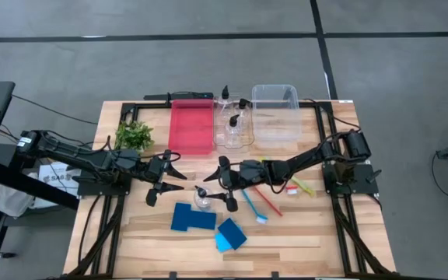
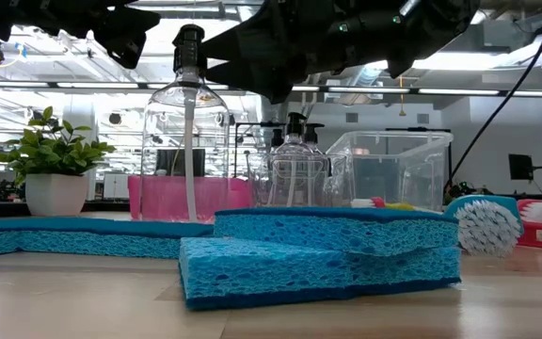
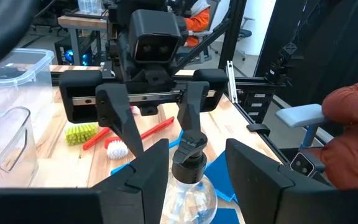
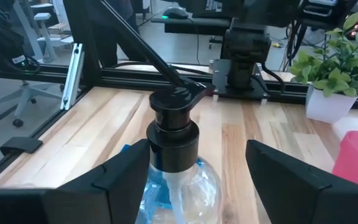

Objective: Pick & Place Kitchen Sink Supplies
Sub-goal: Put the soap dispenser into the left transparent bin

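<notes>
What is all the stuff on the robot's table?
Pump bottles: four, clear with black tops; one mid-table between both tools, three at the back.
Sponges: several, dark blue and light blue, front of table.
Brushes: blue, red, yellow-green, right of the lone bottle.
Bins: red and clear, at the back.
Plant: one, green, back left.
Person: orange sleeve, beyond the table.
Left tool: open, beside the lone bottle.
Right tool: open, on its other side.
</notes>
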{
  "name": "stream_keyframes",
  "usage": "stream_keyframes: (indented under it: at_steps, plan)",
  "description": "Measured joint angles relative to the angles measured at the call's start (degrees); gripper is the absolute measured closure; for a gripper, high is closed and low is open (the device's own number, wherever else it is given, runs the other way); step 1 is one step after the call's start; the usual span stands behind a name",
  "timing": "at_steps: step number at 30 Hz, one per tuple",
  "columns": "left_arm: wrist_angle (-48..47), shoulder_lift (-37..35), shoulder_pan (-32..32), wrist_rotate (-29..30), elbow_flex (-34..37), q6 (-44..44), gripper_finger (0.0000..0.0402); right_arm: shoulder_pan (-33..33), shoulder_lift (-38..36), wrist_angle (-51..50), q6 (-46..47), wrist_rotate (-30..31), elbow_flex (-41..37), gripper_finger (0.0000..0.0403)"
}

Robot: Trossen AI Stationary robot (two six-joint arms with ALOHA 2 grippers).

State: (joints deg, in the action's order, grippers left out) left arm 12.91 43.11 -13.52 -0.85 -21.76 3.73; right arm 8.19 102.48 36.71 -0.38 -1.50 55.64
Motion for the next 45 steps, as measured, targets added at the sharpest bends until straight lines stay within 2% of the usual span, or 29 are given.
stream_keyframes:
  at_steps: [26,45]
  plan:
    - [0.00,0.00,0.00,0.01,0.00,0.19,0.0241,0.09,0.00,-0.92,0.00,-0.17,0.00,0.0142]
    - [0.24,0.27,0.00,1.27,0.00,0.20,0.0241,0.02,0.00,-3.30,3.34,-0.15,-0.02,0.0142]
